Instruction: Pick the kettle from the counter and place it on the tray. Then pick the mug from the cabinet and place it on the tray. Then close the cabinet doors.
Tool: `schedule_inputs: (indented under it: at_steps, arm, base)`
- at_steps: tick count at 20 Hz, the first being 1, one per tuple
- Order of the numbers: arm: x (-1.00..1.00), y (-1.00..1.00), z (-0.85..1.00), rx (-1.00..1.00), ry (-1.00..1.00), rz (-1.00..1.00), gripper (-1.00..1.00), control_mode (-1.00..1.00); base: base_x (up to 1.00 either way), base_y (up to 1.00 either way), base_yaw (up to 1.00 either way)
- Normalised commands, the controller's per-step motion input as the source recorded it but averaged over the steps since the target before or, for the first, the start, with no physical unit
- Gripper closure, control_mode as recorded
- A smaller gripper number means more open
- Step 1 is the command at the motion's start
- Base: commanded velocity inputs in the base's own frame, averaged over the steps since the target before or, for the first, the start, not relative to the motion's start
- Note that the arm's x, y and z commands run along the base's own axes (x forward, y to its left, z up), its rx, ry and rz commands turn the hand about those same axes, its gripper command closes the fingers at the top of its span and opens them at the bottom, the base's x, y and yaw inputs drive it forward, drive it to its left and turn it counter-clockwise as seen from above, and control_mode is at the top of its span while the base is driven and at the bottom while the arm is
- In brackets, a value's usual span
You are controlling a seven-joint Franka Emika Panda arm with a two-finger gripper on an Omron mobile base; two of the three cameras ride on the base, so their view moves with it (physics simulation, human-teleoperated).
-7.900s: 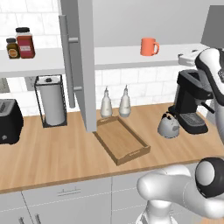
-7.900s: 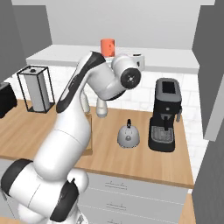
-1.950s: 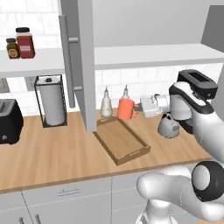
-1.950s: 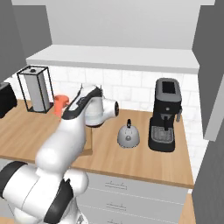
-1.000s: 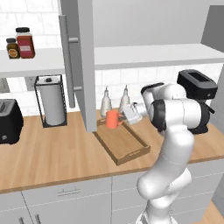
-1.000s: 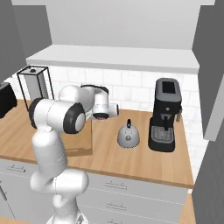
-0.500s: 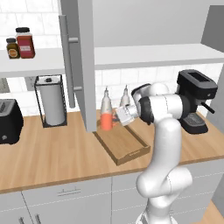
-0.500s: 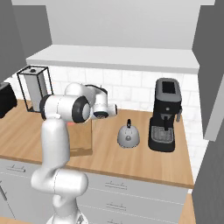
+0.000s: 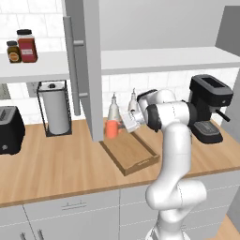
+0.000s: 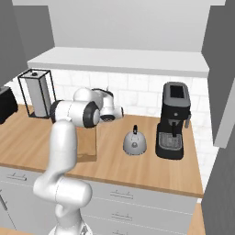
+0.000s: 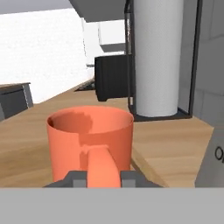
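The orange-red mug [image 9: 111, 129] hangs upright at the far left end of the wooden tray [image 9: 133, 153], close to the open cabinet door [image 9: 92, 70]. I cannot tell whether its base touches the tray. My gripper [image 9: 119, 126] reaches in from the right, shut on the mug's handle. In the hand view the mug [image 11: 89, 135] stands just ahead, with its loop handle pinched between my fingertips [image 11: 75, 177] of the gripper [image 11: 101, 176]. The silver kettle [image 10: 134, 142] stands on the counter [image 10: 137, 167] beside the coffee machine, apart from the tray [image 10: 88, 146].
Two slim bottles [image 9: 114, 106] stand against the wall behind the tray. A paper towel holder [image 9: 55, 112] and a black toaster [image 9: 9, 129] are to the left. The black coffee machine [image 9: 208, 115] is on the right. Jars [image 9: 27, 45] sit on the cabinet shelf.
My gripper has carried the mug a little left, toward the tray's far end by the open door. The kettle has not moved.
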Motion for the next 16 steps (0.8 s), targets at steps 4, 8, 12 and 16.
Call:
schedule_inputs:
  at_steps: [4,8,12,16]
  arm:
    - [0.14,0.1,-0.36,0.0,-0.02,0.09,1.0,-1.0]
    - [-0.25,0.12,-0.45,0.0,-0.11,0.16,1.0,-1.0]
    - [-0.4,0.06,-0.48,0.0,-0.15,0.15,1.0,-1.0]
    - [-0.26,0.05,-0.46,0.0,-0.06,0.1,-1.0,-1.0]
  base:
    - [0.0,0.0,0.0]
    - [0.0,0.0,0.0]
    - [0.0,0.0,0.0]
    - [0.0,0.0,0.0]
